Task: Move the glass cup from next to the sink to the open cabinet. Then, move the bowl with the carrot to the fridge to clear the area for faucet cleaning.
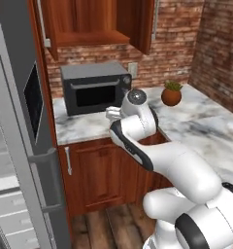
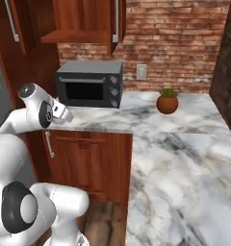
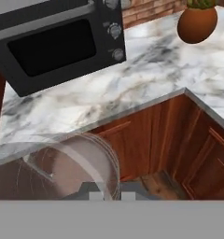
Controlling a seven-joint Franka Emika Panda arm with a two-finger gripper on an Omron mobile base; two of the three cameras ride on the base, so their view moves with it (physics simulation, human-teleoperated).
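Observation:
In the hand view the glass cup (image 3: 74, 165), clear and grey-tinted, sits right at my gripper (image 3: 111, 195), which is shut on it over the marble counter's front edge. In the right base view my gripper (image 2: 68, 115) points toward the counter below the microwave. The open cabinet (image 1: 89, 29) hangs above the microwave, reddish-brown, with a bare wooden shelf and its door (image 1: 143, 24) swung out on the right. The grey fridge (image 1: 16, 97) stands at the far left, with pale shelves low down. The sink, faucet, bowl and carrot are out of view.
A black microwave (image 1: 94, 87) stands on the marble counter (image 1: 196, 121) under the cabinet. A round brown plant pot (image 1: 171, 95) stands further right by the brick wall. Wooden base cabinets (image 1: 104, 170) with silver handles sit below, beside the wood floor.

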